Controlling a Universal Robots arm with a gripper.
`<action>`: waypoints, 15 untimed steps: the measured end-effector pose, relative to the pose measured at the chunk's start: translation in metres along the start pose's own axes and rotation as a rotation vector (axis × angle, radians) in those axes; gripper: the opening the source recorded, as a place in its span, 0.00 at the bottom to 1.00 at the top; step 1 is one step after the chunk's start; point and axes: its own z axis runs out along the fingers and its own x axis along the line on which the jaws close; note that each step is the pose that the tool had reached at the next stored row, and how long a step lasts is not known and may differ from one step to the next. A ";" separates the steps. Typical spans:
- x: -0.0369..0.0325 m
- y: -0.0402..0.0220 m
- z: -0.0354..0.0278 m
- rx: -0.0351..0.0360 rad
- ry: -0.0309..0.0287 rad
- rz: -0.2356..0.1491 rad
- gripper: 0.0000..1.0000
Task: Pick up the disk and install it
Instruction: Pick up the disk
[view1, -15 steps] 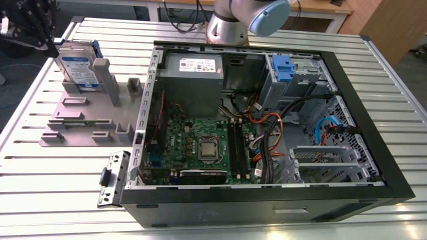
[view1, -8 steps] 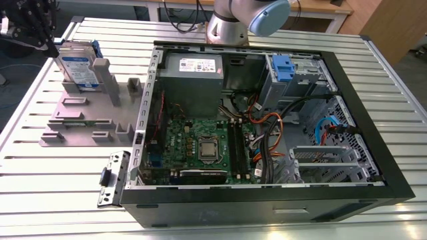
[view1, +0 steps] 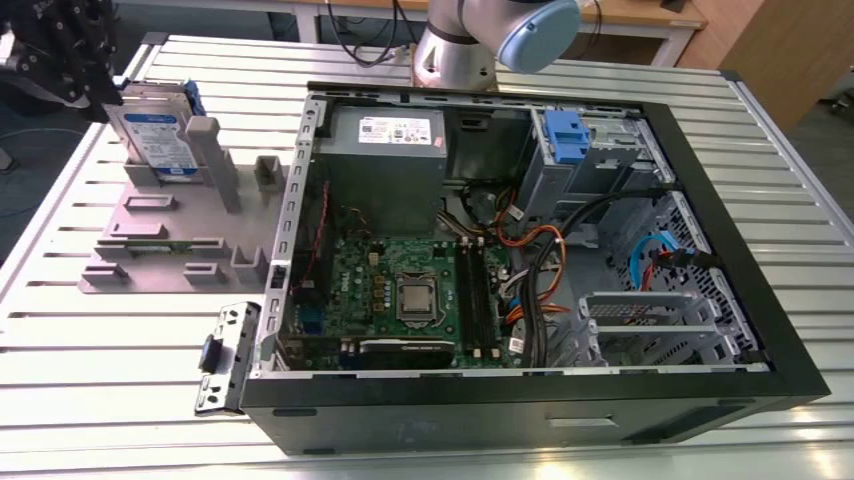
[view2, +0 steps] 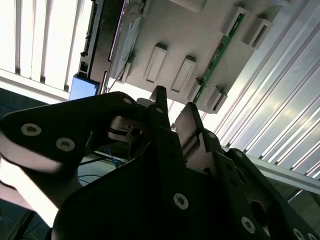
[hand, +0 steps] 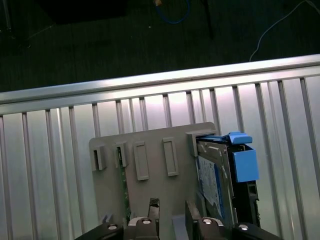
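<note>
At the exterior view's far left, the dark gripper (view1: 70, 72) is seen hanging above the table (view1: 120, 410), a ribbed metal surface, close to the upper edge of the disk (view1: 154, 135). In both wrist views the fingers (view2: 160, 107) are shown parted, with nothing grasped between them — only the grey surface below is seen through the gap. The disk, silver-grey with a white-and-blue label and framed in blue plastic, is stood upright on its edge in a slot at the far end of a grey holder plate (view1: 160, 225), outside the computer. In the first wrist view its blue handle (hand: 244, 162) is seen near the fingers. A thin green circuit strip (view2: 222, 50) is lodged in another slot of the plate. Nearer the camera, a small metal bracket (view1: 223, 357) is laid flat on the table just beside the case. Further to the right, the open black computer case (view1: 467, 405) is laid on its side — a grey power supply box (view1: 387, 150) is set at its back, a green motherboard (view1: 400, 290) in front of that, and a second blue caddy (view1: 567, 135) is seated in the drive bay to the exterior view's right of the power supply. Behind the case, the arm's base (view1: 454, 55) is seen.
</note>
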 end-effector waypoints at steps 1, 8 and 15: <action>0.0000 0.0000 0.0000 0.0000 0.0001 0.000 0.35; 0.0000 0.0000 0.0000 0.0001 0.0010 0.000 0.58; -0.0012 0.0002 0.0041 0.0002 0.0018 0.000 0.58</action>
